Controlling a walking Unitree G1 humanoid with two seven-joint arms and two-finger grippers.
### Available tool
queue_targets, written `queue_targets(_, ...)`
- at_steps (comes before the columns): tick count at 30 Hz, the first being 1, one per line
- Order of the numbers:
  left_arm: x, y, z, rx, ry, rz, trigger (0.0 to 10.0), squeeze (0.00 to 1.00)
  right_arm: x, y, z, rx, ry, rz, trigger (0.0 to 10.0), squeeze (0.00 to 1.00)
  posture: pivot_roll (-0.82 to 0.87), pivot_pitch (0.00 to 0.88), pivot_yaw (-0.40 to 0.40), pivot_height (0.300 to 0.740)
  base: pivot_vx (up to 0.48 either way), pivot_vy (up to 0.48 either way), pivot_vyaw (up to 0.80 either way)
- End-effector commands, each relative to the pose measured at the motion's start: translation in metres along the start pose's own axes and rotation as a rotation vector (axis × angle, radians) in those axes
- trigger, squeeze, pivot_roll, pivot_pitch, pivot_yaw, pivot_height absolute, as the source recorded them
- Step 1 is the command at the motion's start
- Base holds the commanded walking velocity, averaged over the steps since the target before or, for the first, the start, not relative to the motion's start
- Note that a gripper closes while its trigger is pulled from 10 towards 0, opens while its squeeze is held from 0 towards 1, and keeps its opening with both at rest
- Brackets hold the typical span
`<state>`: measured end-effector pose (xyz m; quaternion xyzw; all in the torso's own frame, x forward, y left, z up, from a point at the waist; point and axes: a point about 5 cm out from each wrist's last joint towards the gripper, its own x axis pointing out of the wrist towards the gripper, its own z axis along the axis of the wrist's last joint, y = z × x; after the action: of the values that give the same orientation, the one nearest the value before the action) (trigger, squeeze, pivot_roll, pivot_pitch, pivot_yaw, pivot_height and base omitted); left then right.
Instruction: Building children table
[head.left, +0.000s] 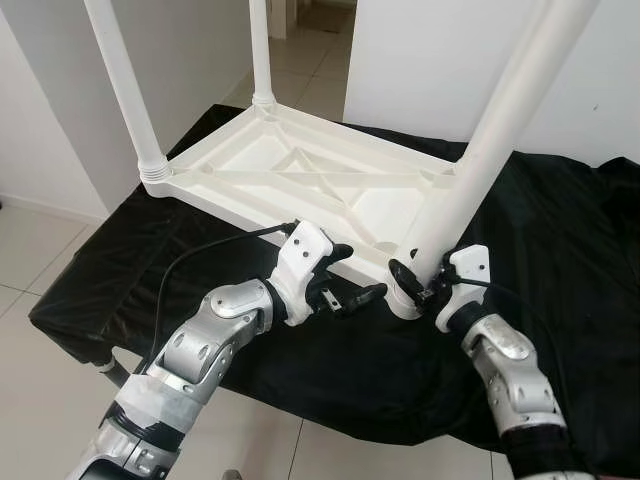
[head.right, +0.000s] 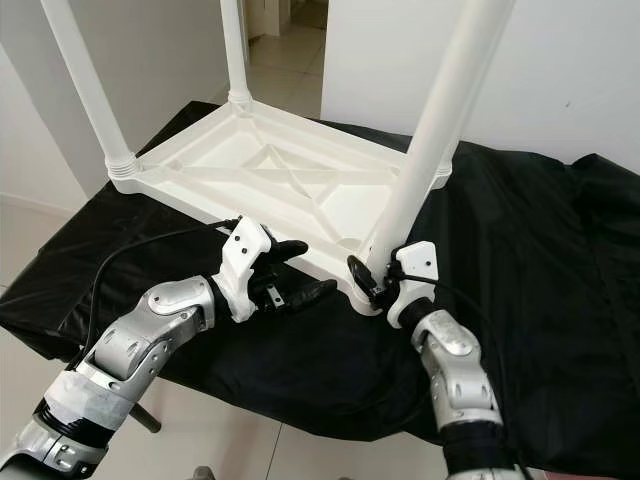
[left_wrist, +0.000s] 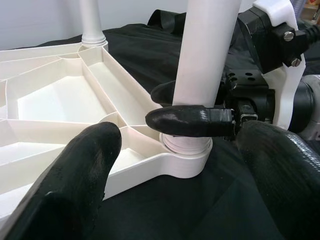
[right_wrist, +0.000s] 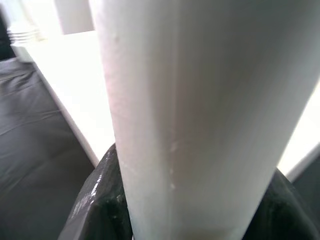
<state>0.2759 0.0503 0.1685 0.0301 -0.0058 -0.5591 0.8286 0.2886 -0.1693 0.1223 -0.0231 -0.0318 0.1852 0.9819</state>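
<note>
On the black cloth (head.left: 560, 250), the upturned white table (head.left: 300, 175) stands ribbed, right claw (head.left: 418, 285) pinching its leg (head.left: 480, 160).

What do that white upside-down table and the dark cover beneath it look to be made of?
The table top and the leg held by the right pincer look like moulded plastic: smooth, slightly glossy, with cast ribs underneath. The black cover seems thin fabric or sheeting, faintly shiny and wrinkled.
</note>
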Motion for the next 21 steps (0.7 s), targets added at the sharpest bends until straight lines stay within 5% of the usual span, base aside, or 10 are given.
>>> queue_targets(1, 0.001, -0.005, 0.000, -0.006, 0.004, -0.077, 10.0, 0.00, -0.002, -0.001, 0.000, -0.018, 0.002, -0.047, 10.0, 0.00, -0.08, 0.000, -0.020, 0.740, 0.000, 0.000, 0.00)
queue_targets(11, 0.005, -0.011, 0.001, -0.012, -0.005, -0.098, 10.0, 0.00, -0.006, 0.010, -0.003, 0.034, 0.031, -0.413, 10.0, 0.00, -0.09, 0.000, -0.024, 0.740, 0.000, 0.000, 0.00)
queue_targets(13, 0.006, -0.009, 0.001, -0.018, -0.009, -0.088, 10.0, 0.00, 0.004, 0.021, -0.004, 0.117, 0.035, -0.534, 10.0, 0.00, -0.08, 0.000, -0.031, 0.740, 0.000, 0.000, 0.00)
queue_targets(21, 0.006, -0.012, 0.002, -0.025, -0.021, -0.074, 10.0, 0.00, 0.012, 0.034, 0.011, 0.157, -0.050, -0.494, 10.0, 0.00, -0.07, 0.000, -0.038, 0.740, 0.000, 0.000, 0.00)
